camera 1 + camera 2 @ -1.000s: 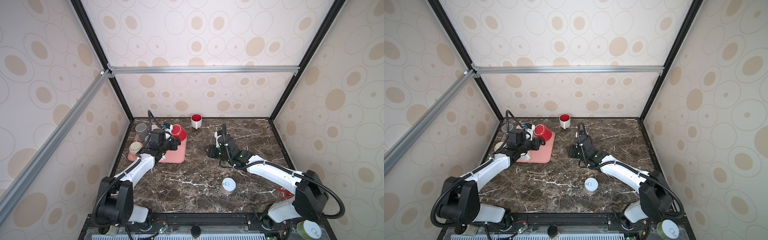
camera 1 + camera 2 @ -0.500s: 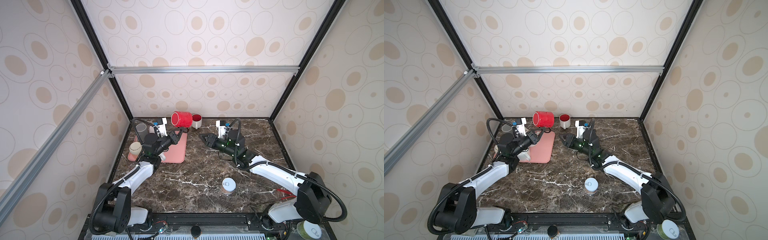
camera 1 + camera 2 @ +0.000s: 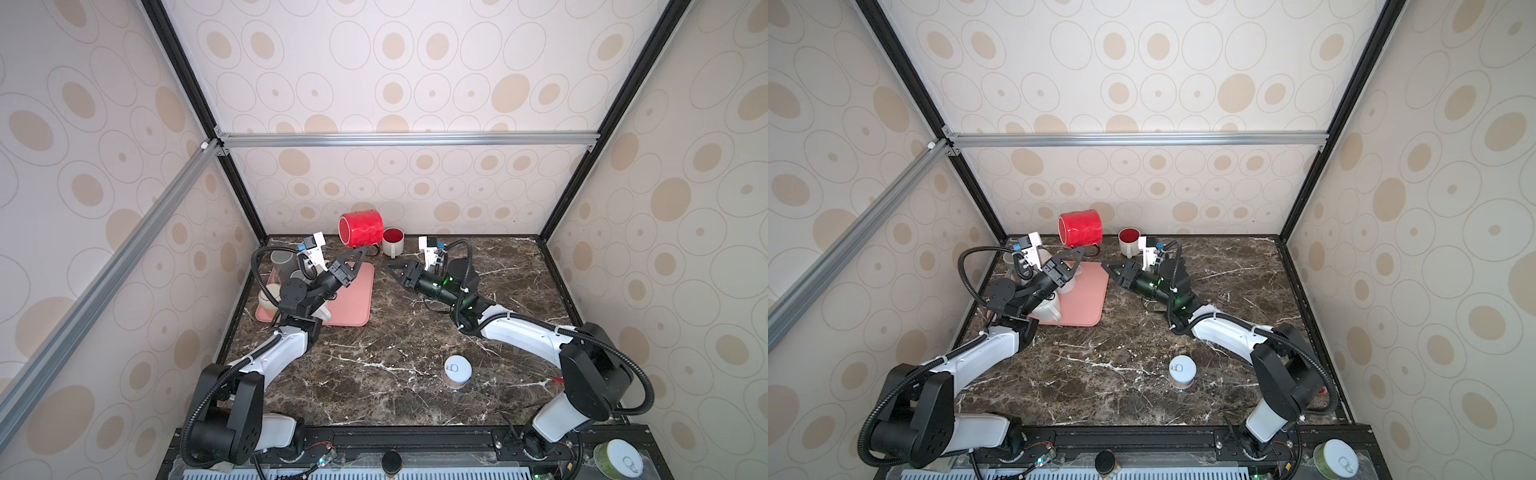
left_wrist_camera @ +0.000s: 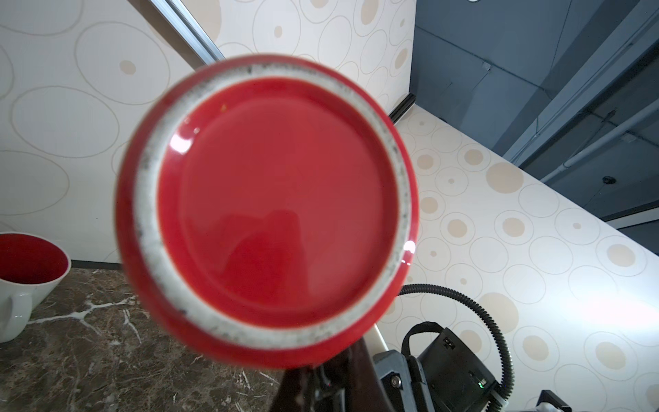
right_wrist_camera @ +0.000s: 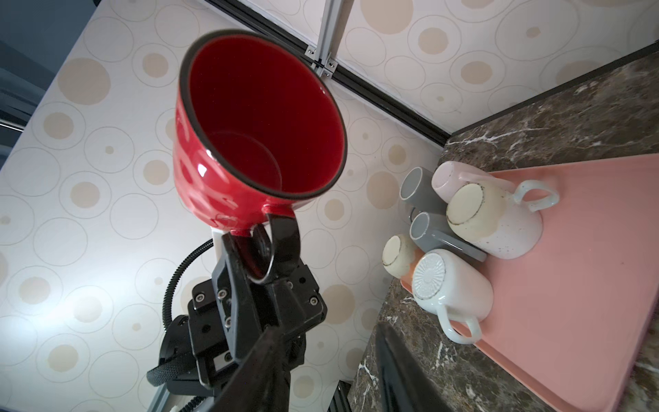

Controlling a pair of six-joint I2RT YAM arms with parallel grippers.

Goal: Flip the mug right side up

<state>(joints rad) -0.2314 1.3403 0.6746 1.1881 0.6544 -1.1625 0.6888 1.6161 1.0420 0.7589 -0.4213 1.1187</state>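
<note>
Fingers (image 5: 282, 232) of the left gripper (image 5: 258, 240) are pressed together on the handle of the red mug (image 3: 361, 227), pinching it tight. The mug hangs in the air, clear of the table (image 3: 395, 332). In both top views it shows against the back wall, up past the far right corner of the pink tray (image 3: 353, 301). It lies on its side with the handle pointing down. The left wrist view is filled by its flat bottom, red with a rough pale ring. The right wrist view looks straight into its open mouth.

The right gripper (image 3: 1105, 264) holds nothing. Its own wrist view shows its two fingers standing apart, with nothing between them. It hovers over the table just right of the tray, tips aimed toward the mug but not touching it.

A white mug (image 3: 392, 243) with a red inside stands upright on the table by the back wall. Several cups (image 5: 494, 221) crowd the tray's left end, some of them bottom up. A can (image 3: 457, 369) with a white lid stands alone toward the front of the table, well apart from everything else.
</note>
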